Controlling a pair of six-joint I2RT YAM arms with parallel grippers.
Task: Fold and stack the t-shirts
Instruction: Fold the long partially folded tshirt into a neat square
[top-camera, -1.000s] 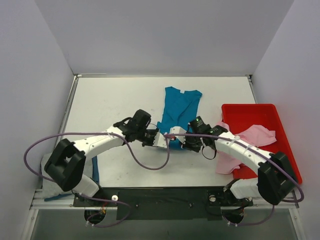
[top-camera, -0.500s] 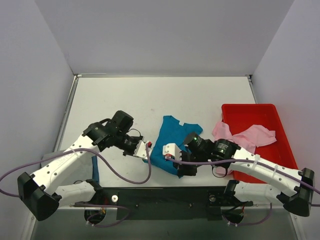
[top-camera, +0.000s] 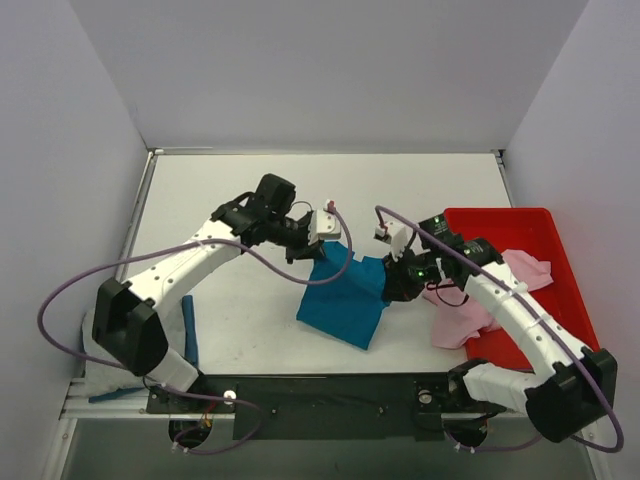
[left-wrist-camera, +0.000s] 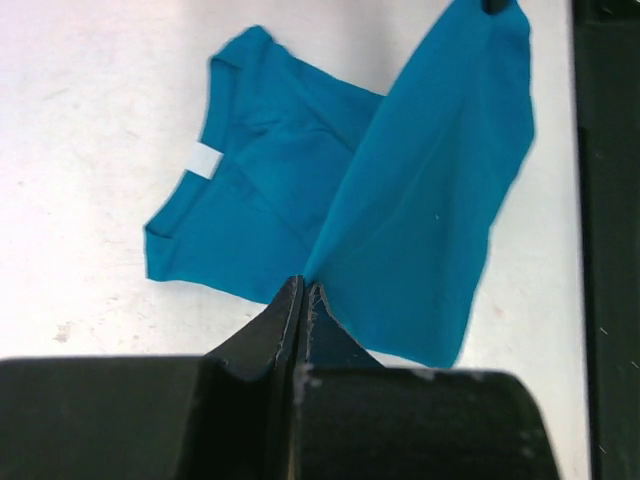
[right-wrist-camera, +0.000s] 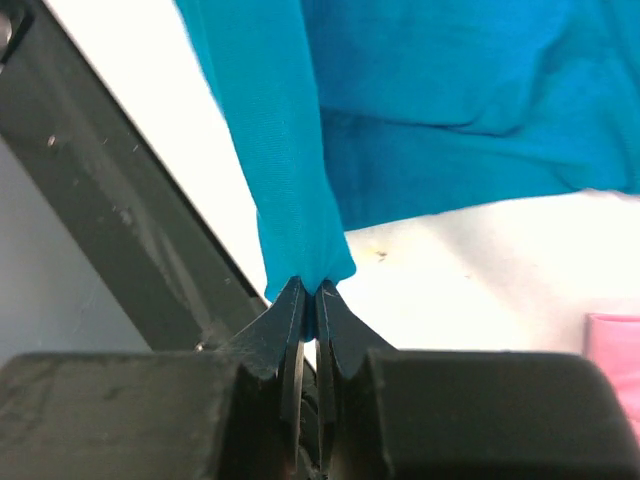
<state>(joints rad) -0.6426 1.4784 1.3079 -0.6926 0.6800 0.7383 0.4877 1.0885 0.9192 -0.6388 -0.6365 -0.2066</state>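
Observation:
The teal-blue t-shirt (top-camera: 345, 300) lies at the table's middle with one edge lifted. My left gripper (top-camera: 322, 240) is shut on its left corner, and my right gripper (top-camera: 390, 270) is shut on its right corner. In the left wrist view the jaws (left-wrist-camera: 303, 288) pinch a raised flap of the shirt (left-wrist-camera: 420, 200), whose white collar label (left-wrist-camera: 205, 160) shows on the flat part. In the right wrist view the jaws (right-wrist-camera: 310, 288) clamp a bunched fold of the shirt (right-wrist-camera: 450, 70). The pale pink t-shirt (top-camera: 465, 315) hangs over the red tray's near left corner.
The red tray (top-camera: 500, 222) stands at the right side of the table. A pale cloth (top-camera: 100, 365) with a dark blue strip (top-camera: 190, 335) lies at the near left corner by the left arm's base. A black rail (top-camera: 330, 395) runs along the near edge.
Both grippers have moved up and away from the near edge and spread apart, carrying the teal shirt's edge with them. The shirt now sits higher and more bunched than a second ago.

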